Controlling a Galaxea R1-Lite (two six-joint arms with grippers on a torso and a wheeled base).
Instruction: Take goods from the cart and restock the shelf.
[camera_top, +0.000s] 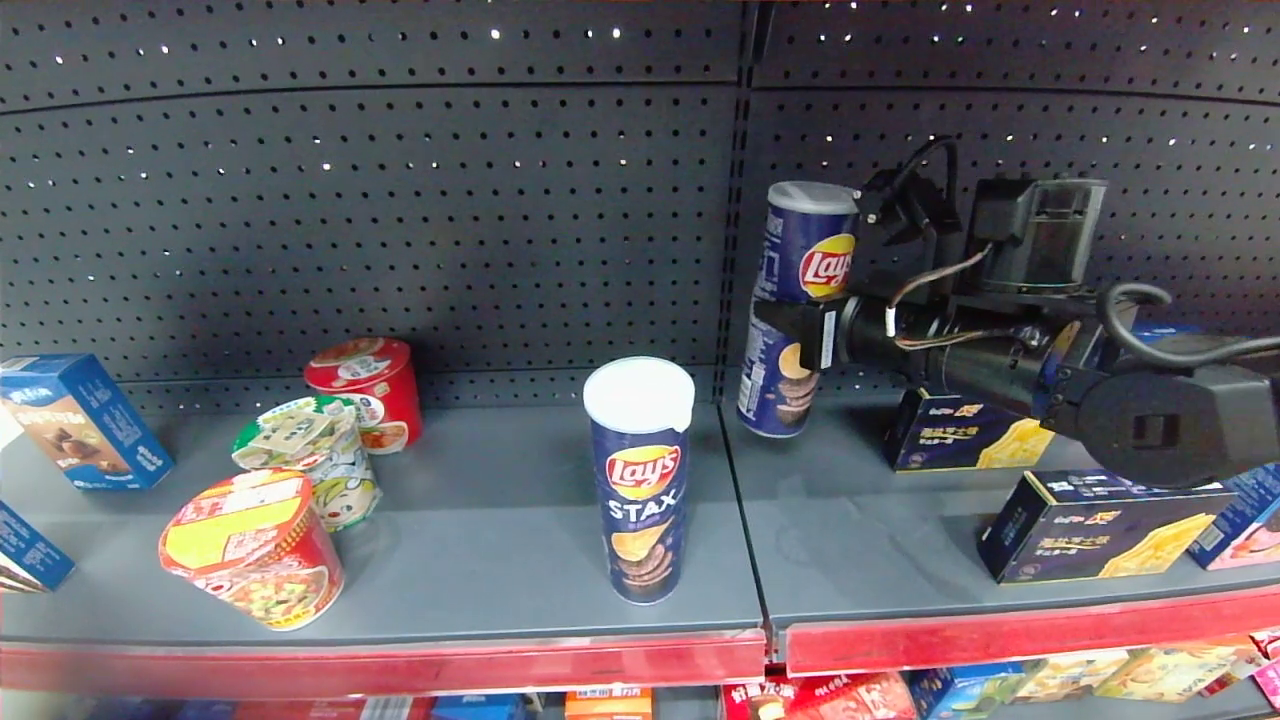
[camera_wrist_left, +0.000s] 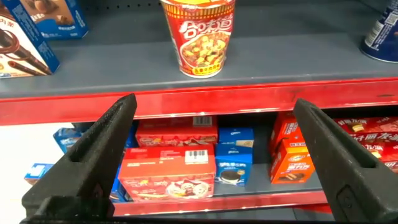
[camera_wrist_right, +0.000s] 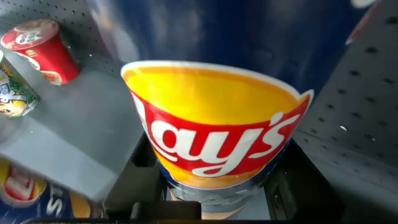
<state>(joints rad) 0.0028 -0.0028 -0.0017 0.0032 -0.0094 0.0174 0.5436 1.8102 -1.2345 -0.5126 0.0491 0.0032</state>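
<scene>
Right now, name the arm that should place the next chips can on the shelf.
Right: its jaws grip a chips can over the shelf. The left jaws hang open, empty, facing the red edge.

— What print is showing on the cans?
— A round red-and-yellow logo with white lettering is sitting on the standing can (camera_top: 638, 480), with a white word under it. The same logo is facing out on the raised can (camera_top: 800, 300).
— Anything else?
— Large white characters are running across the red noodle cup (camera_wrist_left: 199, 34), and a barcode is showing on the red box (camera_wrist_left: 168, 174) on the lower shelf.
</scene>
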